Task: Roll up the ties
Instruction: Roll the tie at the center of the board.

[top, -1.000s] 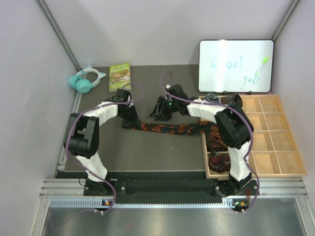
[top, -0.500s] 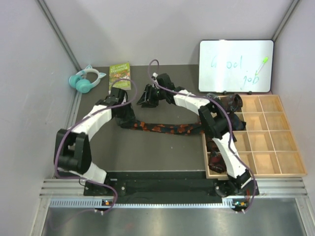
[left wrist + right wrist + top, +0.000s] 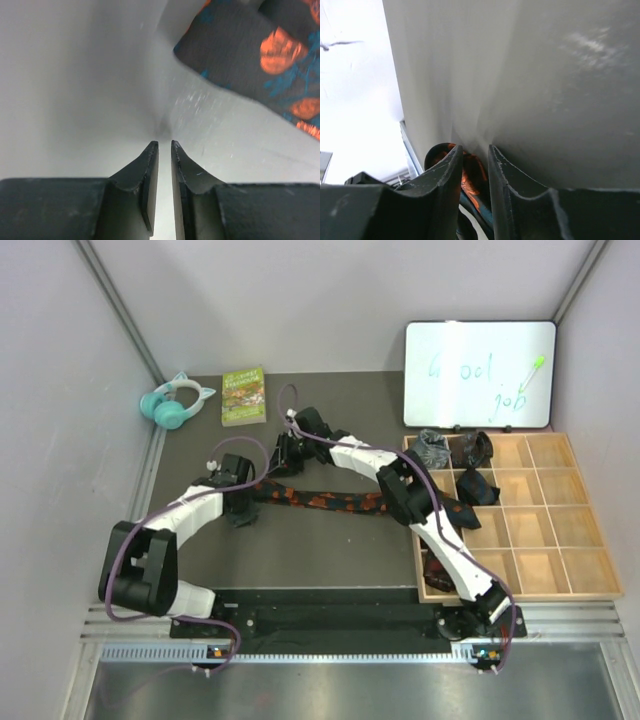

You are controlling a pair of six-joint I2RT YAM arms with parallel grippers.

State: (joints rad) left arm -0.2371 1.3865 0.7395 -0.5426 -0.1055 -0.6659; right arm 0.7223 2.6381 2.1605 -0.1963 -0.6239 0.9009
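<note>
Seen from above: black tie (image 3: 340, 502) with orange-red blotches laid out as a long strip across the middle of the frame on the dark mat (image 3: 300, 550), its right end reaching the left edge of the wooden tray (image 3: 580, 530) and passing under the right arm. At the strip's left end, left of centre, both pincers: right gripper (image 3: 283, 455) just above the end, left gripper (image 3: 243, 505) just below and to the left. In the right wrist view, right gripper (image 3: 472, 147) with fingers drawn close, closing on a fold of the black tie (image 3: 466, 172), orange showing in the gap. In the left wrist view, left gripper (image 3: 164, 144) with fingers nearly together, only a thin slit, nothing seen in it; black tie (image 3: 250, 55) apart at upper right. In the tray's top-left compartments: grey roll (image 3: 432, 448), dark brown roll (image 3: 470, 448), and just below, a dark roll (image 3: 475, 485).
</note>
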